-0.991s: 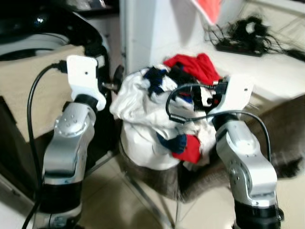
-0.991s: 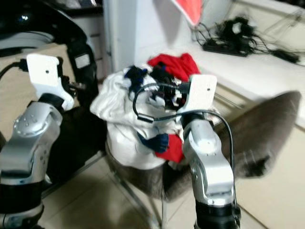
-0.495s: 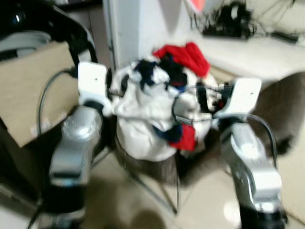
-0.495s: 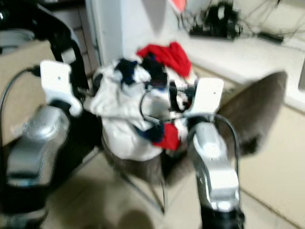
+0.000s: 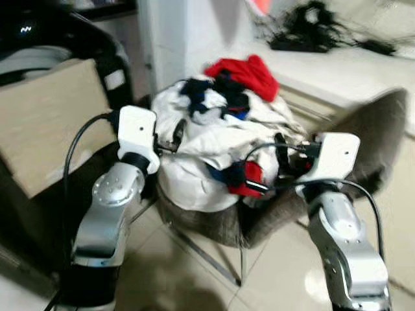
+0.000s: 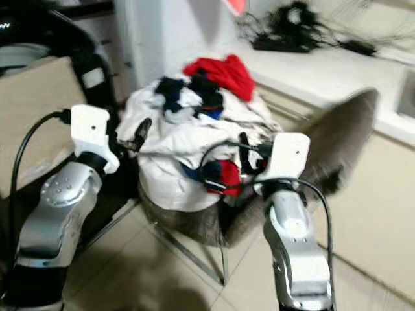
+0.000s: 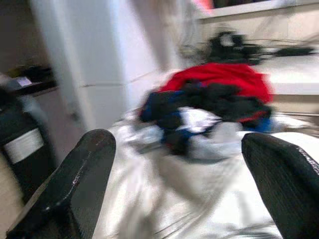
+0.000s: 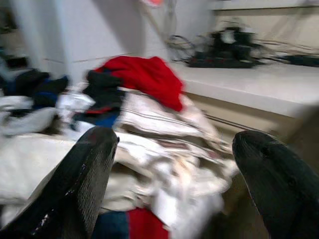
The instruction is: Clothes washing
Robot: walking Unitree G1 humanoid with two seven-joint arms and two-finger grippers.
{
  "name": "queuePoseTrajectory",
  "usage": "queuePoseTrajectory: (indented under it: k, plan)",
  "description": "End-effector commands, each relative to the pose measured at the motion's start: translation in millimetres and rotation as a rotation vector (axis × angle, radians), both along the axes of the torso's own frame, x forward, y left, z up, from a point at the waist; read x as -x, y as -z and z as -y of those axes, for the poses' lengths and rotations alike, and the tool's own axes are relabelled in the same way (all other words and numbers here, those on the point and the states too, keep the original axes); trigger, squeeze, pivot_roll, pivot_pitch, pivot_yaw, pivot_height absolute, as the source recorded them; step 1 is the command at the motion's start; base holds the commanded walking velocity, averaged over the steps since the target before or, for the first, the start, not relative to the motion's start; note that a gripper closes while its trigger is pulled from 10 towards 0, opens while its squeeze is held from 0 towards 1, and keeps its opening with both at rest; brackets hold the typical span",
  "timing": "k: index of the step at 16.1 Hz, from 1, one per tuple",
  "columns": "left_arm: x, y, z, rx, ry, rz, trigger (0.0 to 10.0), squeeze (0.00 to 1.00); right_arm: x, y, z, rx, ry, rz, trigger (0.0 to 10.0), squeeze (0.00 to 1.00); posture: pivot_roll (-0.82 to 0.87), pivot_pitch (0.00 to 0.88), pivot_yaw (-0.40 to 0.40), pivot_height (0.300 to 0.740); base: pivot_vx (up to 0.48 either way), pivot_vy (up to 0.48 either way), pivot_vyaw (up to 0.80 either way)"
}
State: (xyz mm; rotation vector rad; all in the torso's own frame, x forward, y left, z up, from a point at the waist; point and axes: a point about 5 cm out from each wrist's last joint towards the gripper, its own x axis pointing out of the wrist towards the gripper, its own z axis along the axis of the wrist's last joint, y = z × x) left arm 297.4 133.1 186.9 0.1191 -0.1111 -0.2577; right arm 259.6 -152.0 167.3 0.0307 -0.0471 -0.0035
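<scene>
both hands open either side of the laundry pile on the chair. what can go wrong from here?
1. The laundry pile is heaped high on the chair; the red garment on top could slide off during a squeeze.
2. The left hand and right hand are open at the pile's sides, so they may grab only outer white cloth.
3. Cables by each wrist could snag fabric.

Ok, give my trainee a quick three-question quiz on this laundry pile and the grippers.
1. True or false: the left gripper is open.
2. Which garment lies on top of the pile? A) red garment B) yellow towel C) green sock
3. Fill in: the pile sits in a grey ___ on the floor.

Key: 1 true, fingers spread wide before the pile. 2 A. 3 chair, as far as the blur allows; the right gripper is open too, beside the pile.
</scene>
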Motion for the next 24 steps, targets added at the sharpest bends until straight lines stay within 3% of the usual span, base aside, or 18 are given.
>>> queuePoseTrajectory:
  k: [1,5,8,12,15,24]
  plan:
    - [-1.8,-1,5.4,-0.010,0.022,0.007,10.0,0.00,2.1,-5,2.6,-0.002,0.006,0.031,10.0,0.00,-0.10,0.000,-0.018,0.740,0.000,0.476,-0.79]
    - [-6.2,-2,9.6,-0.021,0.031,0.014,10.0,0.00,3.5,-9,0.7,0.027,-0.015,0.050,10.0,0.00,-0.11,0.000,-0.012,0.740,0.000,0.475,-0.59]
    - [-6.2,-3,9.7,-0.084,-0.004,0.036,10.0,0.00,-0.4,-19,-2.5,0.020,-0.042,0.083,10.0,0.00,-0.10,0.000,-0.016,0.740,0.000,-0.320,0.00]
    - [-5.7,-6,7.3,0.042,-0.024,0.024,10.0,0.00,-6.2,-26,0.7,0.040,-0.040,0.107,10.0,0.00,-0.10,0.000,-0.032,0.740,0.000,-0.222,0.00]
    - [-6.4,-9,6.2,0.004,-0.028,0.038,10.0,0.00,-9.7,-28,1.0,0.079,-0.054,0.104,10.0,0.00,-0.09,0.000,-0.041,0.740,0.000,0.000,0.00]
    - [-10.0,-19,1.0,0.013,-0.063,0.063,10.0,0.00,-18.0,-35,0.8,0.064,-0.066,0.121,10.0,0.00,-0.09,0.000,-0.035,0.740,0.418,0.000,0.78]
